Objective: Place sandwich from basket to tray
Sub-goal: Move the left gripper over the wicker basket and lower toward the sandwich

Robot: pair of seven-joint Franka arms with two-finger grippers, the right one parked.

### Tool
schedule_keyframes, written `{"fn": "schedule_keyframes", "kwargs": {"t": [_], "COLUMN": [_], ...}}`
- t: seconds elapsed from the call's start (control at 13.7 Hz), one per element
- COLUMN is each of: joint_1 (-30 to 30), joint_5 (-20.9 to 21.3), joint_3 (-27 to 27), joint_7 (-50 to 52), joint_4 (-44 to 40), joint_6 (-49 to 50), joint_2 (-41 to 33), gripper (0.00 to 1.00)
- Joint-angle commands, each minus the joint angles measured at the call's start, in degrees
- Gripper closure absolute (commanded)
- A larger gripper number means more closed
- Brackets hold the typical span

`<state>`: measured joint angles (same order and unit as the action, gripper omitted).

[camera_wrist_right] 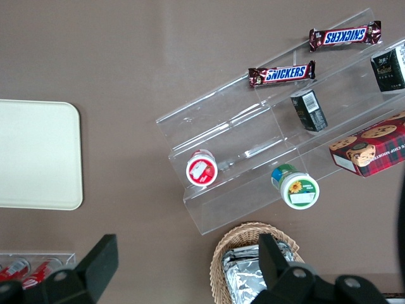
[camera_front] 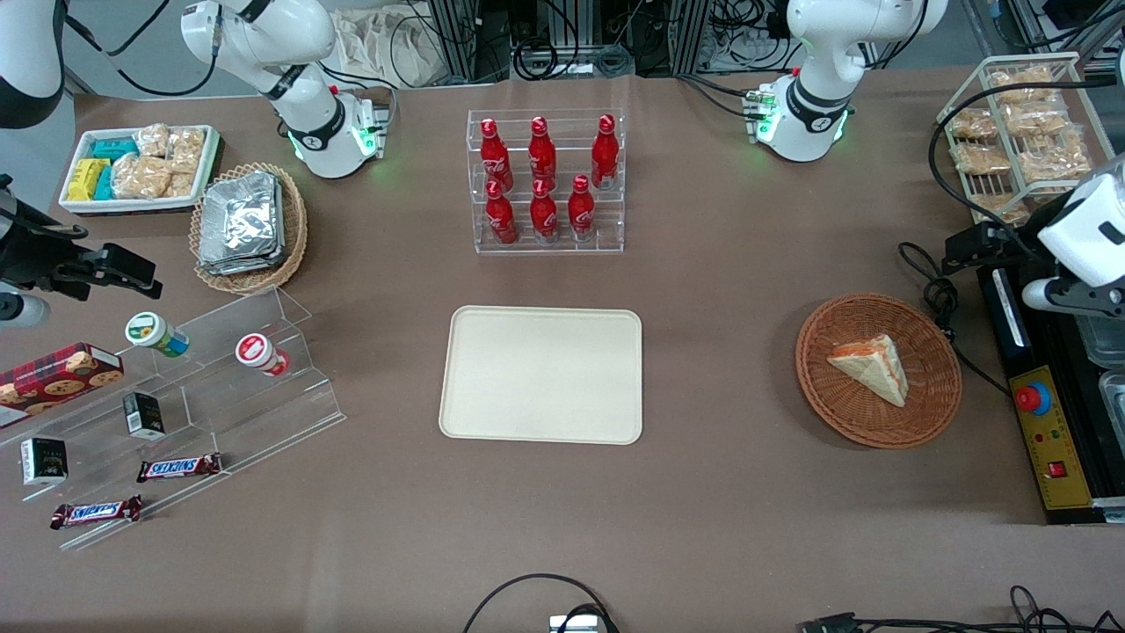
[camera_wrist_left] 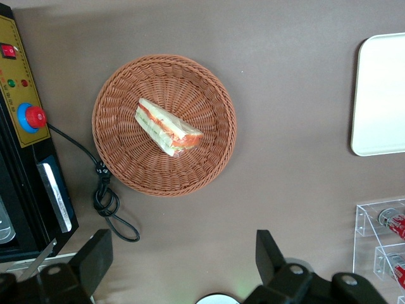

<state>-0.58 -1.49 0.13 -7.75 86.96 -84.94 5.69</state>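
Note:
The sandwich (camera_front: 870, 365), a white bread wedge with orange-red and green filling, lies in the round brown wicker basket (camera_front: 844, 422) toward the working arm's end of the table. The cream tray (camera_front: 540, 374) lies flat at the table's middle with nothing on it. The left arm's gripper (camera_front: 962, 251) hovers high above the table beside the basket, a little farther from the front camera. In the left wrist view the gripper (camera_wrist_left: 182, 244) is open and empty over bare table. The sandwich (camera_wrist_left: 166, 126), the basket (camera_wrist_left: 126, 171) and a tray corner (camera_wrist_left: 380, 95) show there too.
A black control box with a red button (camera_front: 1033, 397) and a looped cable (camera_front: 936, 294) lie beside the basket. A clear rack of red bottles (camera_front: 545, 180) stands farther from the camera than the tray. A wire rack of bagged snacks (camera_front: 1019, 132) stands near the working arm's base.

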Motion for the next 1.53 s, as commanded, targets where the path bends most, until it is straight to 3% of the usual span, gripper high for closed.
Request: {"fn": "schedule_keyframes", "kwargs": {"t": [0.0,0.22,0.58,0.88,1.17,1.31,1.46], "joint_1": [-0.6,-0.9,-0.2,2.0,2.8,2.3,1.8], "joint_5": [1.0,1.1,1.8,1.3,-0.5,-0.5,-0.3], "joint_3": [0.7,0.7,1.3,1.7,1.6,1.5,1.3], "joint_7": [-0.4,0.0,14.5,22.2,34.4,41.2,46.0], "joint_4": [-2.1,-3.5,5.9,22.9,37.4,40.9,41.0], "joint_6": [1.5,1.9,-0.7,-21.0,-40.2,-47.1,-47.8], "joint_2": [1.3,2.9,1.8,-3.7,-4.4,-2.6,0.0], "gripper": [0.0,0.0,0.0,0.0,0.0,0.0,0.0]}}
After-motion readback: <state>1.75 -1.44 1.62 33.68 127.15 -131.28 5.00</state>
